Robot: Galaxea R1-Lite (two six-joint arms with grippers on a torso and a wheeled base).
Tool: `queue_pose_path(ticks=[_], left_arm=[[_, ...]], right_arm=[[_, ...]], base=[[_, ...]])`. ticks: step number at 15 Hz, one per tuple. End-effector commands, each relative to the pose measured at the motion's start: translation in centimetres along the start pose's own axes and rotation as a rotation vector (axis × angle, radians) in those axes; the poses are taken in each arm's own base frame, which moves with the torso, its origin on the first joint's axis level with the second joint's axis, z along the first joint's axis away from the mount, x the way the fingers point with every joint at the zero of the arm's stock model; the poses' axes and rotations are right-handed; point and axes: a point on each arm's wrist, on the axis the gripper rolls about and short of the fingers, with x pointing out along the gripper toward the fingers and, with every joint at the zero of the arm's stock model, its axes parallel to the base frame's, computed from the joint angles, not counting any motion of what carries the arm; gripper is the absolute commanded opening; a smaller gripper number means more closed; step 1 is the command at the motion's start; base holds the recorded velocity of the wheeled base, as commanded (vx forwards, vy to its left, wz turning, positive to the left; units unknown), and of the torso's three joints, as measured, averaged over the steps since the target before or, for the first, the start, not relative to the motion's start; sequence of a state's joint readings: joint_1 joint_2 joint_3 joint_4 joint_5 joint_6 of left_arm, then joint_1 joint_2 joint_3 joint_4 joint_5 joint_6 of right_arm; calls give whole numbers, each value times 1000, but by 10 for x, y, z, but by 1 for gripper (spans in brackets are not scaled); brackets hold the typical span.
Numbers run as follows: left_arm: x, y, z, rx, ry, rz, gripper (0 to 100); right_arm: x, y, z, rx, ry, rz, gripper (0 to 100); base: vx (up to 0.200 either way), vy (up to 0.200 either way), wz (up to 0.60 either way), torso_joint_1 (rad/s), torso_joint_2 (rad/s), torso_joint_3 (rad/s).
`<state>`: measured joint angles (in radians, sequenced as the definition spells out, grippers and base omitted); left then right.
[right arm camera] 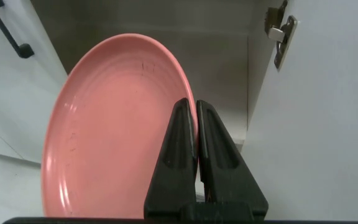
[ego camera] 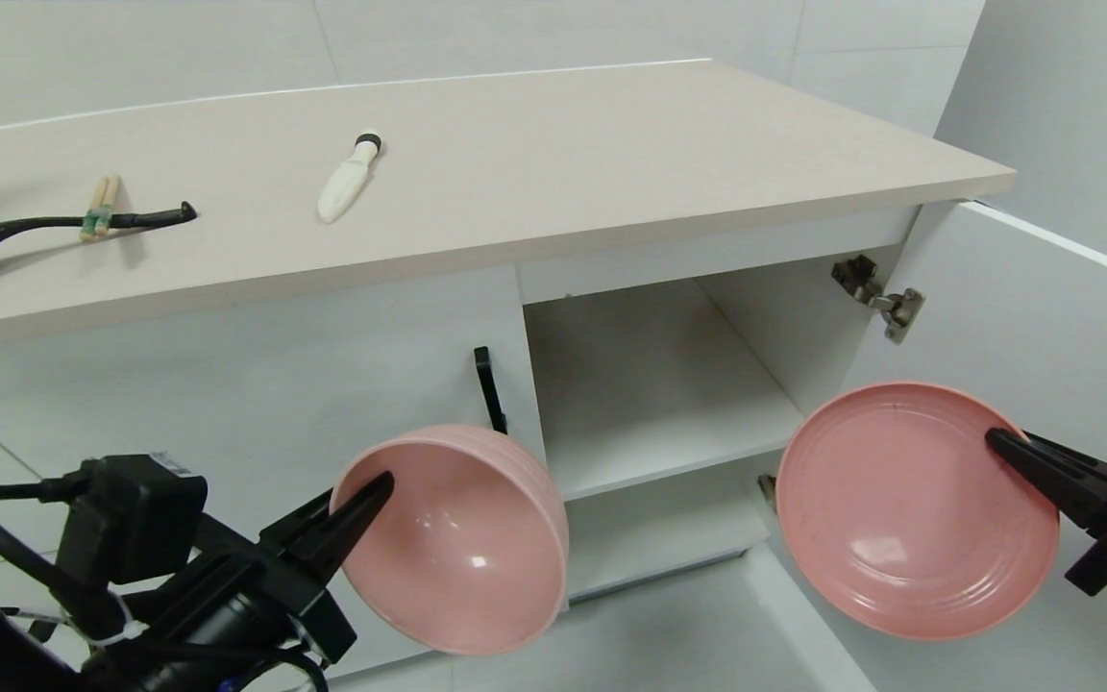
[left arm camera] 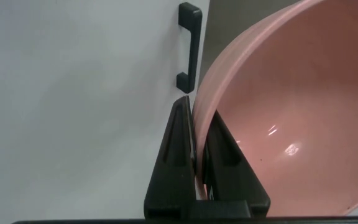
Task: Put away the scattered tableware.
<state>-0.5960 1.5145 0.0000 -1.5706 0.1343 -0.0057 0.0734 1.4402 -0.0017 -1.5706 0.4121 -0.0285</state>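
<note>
Left claw [ego camera: 381, 482], at the lower left of the head view, is clenched on the rim of a pink bowl [ego camera: 462, 548], which hangs tilted with its hollow facing the camera, in front of the closed cabinet door [ego camera: 256, 384] and its black handle [ego camera: 488, 389]. At the right edge, the right claw [ego camera: 996, 442] grips the rim of a pink plate [ego camera: 899, 509], held on edge before the open cabinet [ego camera: 650, 384], whose door [ego camera: 1044, 317] stands swung out at the right. On the countertop [ego camera: 563, 163] in the upper left lie a pair of chopsticks [ego camera: 99, 206] across a black cable [ego camera: 63, 223], and nearer the centre a white-handled utensil [ego camera: 350, 178].

From the left wrist, the left claw [left arm camera: 196, 118] has one finger on each side of the pink bowl's [left arm camera: 291, 106] wall, pinching it, with the black handle [left arm camera: 188, 46] just beyond.

From the right wrist, the right claw [right arm camera: 193, 109] is pressed tight on the pink plate's [right arm camera: 110, 130] edge; the cabinet interior and a metal hinge [right arm camera: 281, 34] lie behind.
</note>
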Motion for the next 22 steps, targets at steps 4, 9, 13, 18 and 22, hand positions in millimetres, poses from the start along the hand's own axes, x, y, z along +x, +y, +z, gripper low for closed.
queue_pose_path(ticks=[4,9,13,18,22], left_arm=[[0,0,0,0,1,0,0],[0,0,0,27,2,-2,0],[0,-1,-2,83,16,-4,0],[-1,-4,0,114,6,-23,0],[-2,-9,0,112,-1,-51,0]], right_arm=[[3,-1,-5,11,27,2,0],[10,-4,-17,-44,87,8,0],[14,-5,-25,-39,120,11,0],[22,-8,-38,1,183,12,0],[34,-4,-36,68,161,49,0]], base=[[0,100,0,0,1,5],[0,0,0,0,0,0],[100,0,0,0,1,2],[40,0,0,0,0,0],[0,0,0,0,0,0]])
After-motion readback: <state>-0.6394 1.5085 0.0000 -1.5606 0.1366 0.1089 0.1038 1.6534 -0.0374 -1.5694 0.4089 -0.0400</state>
